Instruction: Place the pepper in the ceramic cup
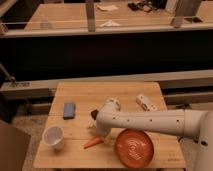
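1. Your gripper (99, 131) is at the lower middle of the frame. It's on the end of the white arm (150, 121) that reaches in from the right and bends down right over the pepper. Honestly can't tell from here whether it's wide, narrow or already has hold of something.
2. The pepper (93, 143) lies flat on the bench (110, 92), just under the gripper, between the ceramic cup and the orange plate. With it lying flat like that, my guess is the arm is hunched over it for a top-down grab.
3. The ceramic cup (53, 137) stands upright at the lower left, mouth up, near the pepper but apart from it. That looks like a short carry to the left, and the open mouth is ready for a drop.
4. The orange plate (135, 148) sits just right of the pepper, partly under the arm. It's the same colour, so don't mix them up.
5. The blue object (69, 110) and white block (146, 102) sit further up the bench, probably out of your way.
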Tool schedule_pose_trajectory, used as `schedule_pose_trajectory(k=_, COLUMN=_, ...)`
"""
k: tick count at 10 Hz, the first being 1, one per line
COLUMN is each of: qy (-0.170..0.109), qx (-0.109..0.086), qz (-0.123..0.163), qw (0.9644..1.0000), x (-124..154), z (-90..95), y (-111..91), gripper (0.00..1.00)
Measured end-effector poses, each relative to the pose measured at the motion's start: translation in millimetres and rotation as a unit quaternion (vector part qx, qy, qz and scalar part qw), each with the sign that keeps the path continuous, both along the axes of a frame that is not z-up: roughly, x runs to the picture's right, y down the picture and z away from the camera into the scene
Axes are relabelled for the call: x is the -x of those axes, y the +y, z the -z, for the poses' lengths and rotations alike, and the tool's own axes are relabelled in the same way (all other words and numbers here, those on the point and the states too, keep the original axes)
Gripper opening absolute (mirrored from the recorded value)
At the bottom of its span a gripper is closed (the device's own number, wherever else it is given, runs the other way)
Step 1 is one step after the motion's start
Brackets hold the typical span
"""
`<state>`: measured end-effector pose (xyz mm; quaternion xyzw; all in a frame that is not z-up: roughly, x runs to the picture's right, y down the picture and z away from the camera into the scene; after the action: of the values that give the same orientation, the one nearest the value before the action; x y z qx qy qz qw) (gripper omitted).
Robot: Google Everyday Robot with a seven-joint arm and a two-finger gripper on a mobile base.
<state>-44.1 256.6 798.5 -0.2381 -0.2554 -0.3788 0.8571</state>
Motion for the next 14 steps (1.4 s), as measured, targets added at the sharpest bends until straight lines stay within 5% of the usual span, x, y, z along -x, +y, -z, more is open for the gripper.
schedule_pose_trajectory(k=14, qy=-0.006, qx=0.01, qz=0.002, qw=0.9999, x=3, z=-17.0, y=0, gripper=0.79)
